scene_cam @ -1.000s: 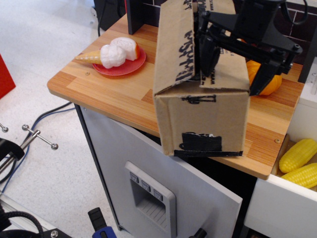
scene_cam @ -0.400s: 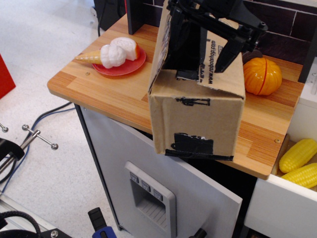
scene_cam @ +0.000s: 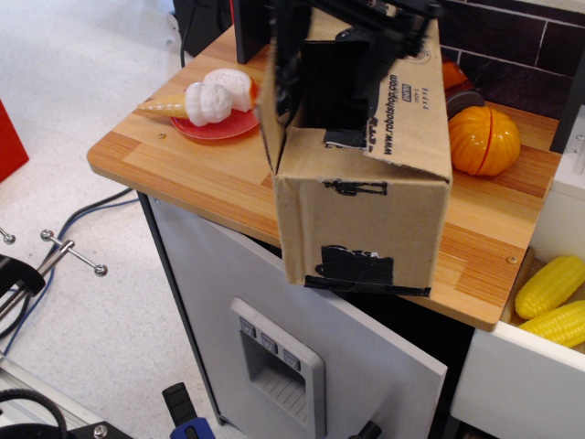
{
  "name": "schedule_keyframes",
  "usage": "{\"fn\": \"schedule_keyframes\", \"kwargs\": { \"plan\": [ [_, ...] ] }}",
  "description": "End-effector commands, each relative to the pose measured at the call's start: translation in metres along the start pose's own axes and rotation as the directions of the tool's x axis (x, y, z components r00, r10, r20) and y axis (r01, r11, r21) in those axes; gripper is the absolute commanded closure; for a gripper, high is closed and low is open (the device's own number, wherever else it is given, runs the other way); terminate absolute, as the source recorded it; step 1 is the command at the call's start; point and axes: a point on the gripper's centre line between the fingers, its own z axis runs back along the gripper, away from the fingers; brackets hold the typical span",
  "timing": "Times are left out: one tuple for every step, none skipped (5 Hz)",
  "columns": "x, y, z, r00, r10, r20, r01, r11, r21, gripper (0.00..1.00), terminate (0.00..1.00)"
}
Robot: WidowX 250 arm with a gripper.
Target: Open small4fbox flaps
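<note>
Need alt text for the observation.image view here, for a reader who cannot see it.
A black gripper works at the top of the small4fbox, whose left flap is lifted while the printed right flap lies flat. The box stands on a wooden counter beside a red plate and orange pumpkin.

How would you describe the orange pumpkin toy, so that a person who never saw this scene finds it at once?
Start at the wooden counter and find the tall brown cardboard box near its front edge. Behind the box's right side, close to the dark tiled wall, sits the pumpkin. It is the only round orange thing, with dark lines down its surface, unlike the long yellow corn cobs lower right.
</note>
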Motion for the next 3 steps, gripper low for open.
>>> {"fn": "schedule_keyframes", "kwargs": {
  "plan": [
    [-0.004, 0.028, 0.003, 0.996, 0.020, 0.087, -0.018, 1.000, -0.026, 0.00, 0.00],
    [-0.011, 0.035, -0.008, 0.993, 0.033, 0.110, -0.027, 0.998, -0.053, 0.00, 0.00],
    [-0.015, 0.042, -0.022, 0.993, 0.052, 0.110, -0.041, 0.994, -0.103, 0.00, 0.00]
  ]
}}
